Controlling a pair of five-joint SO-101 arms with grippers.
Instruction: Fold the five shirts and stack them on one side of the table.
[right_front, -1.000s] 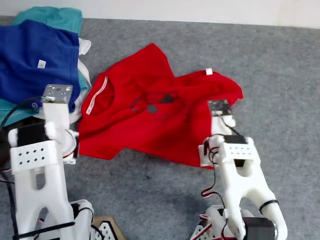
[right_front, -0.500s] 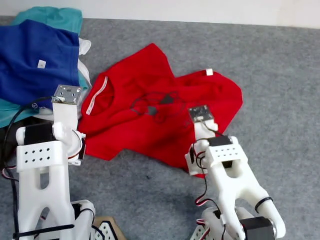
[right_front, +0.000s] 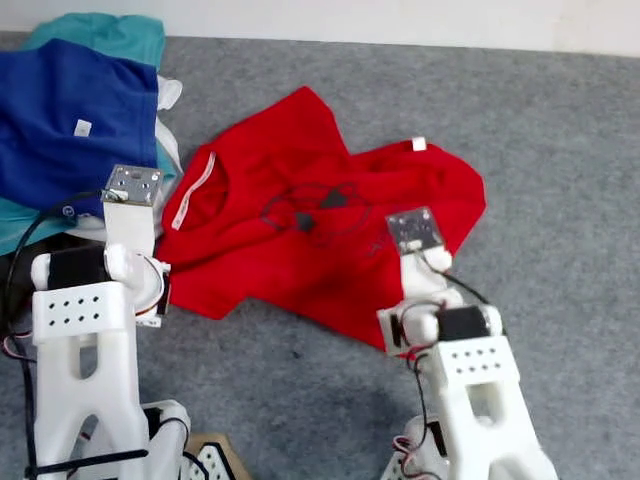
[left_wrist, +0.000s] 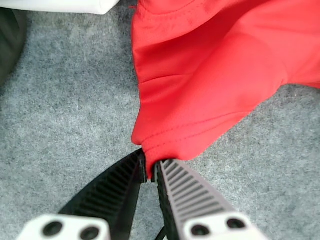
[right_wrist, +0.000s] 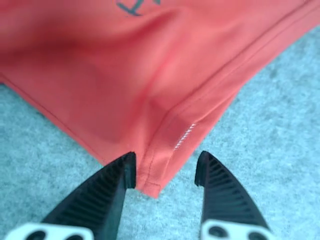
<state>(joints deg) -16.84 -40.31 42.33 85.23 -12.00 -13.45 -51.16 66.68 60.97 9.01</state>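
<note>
While the red shirt (right_front: 310, 230) lies spread and rumpled at the middle of the grey worktop (right_front: 560, 150), the two arms stand at its near edge, one at each lower corner

Left gripper (left_wrist: 150, 167): fingers (left_wrist: 117, 187) pressed together on the shirt's near left corner, pinching a small fold of hem between the ribbed pads. The cloth fans out from the pinch in creased folds, with bare worktop on both sides of it

Right gripper (right_wrist: 165, 167): fingers (right_wrist: 107, 192) spread, one on each side of the shirt's near right corner. The corner sits in the gap between them, unclamped. One finger lies at the cloth's edge; contact there cannot be confirmed. A short line of white stitching marks the hem just beside the corner

Shirt condition: collar (right_front: 195, 185) with pale lining towards the left arm's side, dark print on the chest, small white tag (right_front: 418, 143) at the far edge. Not folded

Other garments: a blue shirt (right_front: 70, 120) lies on top of a teal shirt (right_front: 110, 35) at the far left corner of the worktop, with white cloth (right_front: 168, 95) showing at the pile's edge, just beside the red shirt's collar side
</note>
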